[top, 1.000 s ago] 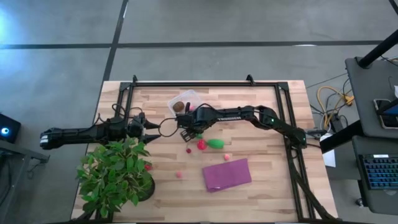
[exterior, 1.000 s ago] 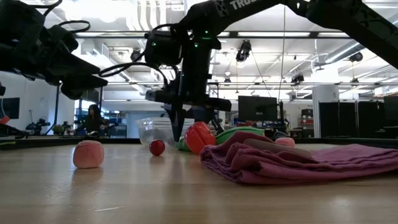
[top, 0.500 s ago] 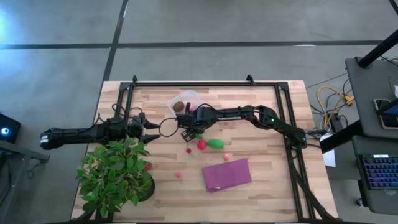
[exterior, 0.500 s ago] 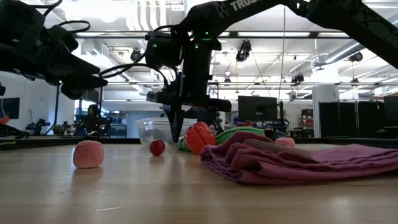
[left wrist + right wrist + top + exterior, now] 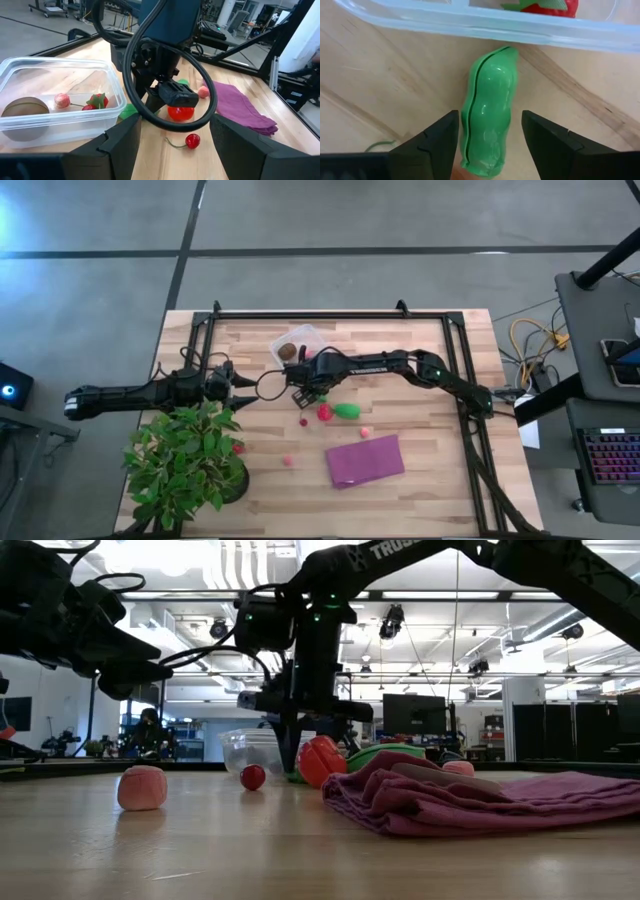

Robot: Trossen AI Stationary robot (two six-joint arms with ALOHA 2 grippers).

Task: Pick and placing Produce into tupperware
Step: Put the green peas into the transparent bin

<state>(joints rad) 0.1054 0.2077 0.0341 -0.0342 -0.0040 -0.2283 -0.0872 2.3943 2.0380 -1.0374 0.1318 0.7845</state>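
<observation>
The clear tupperware stands at the table's far middle and holds a brown ball, a strawberry and a pink berry. A green pod lies flat on the table beside its near wall. My right gripper points down over the pod, open, one finger on either side with narrow gaps. A red round piece, a green piece, a cherry and pink balls lie nearer. My left gripper waits open at the left.
A leafy potted plant fills the near left corner, under my left arm. A purple cloth lies folded at the near right. A black frame runs around the table's edges. Bare wood shows between the cloth and the plant.
</observation>
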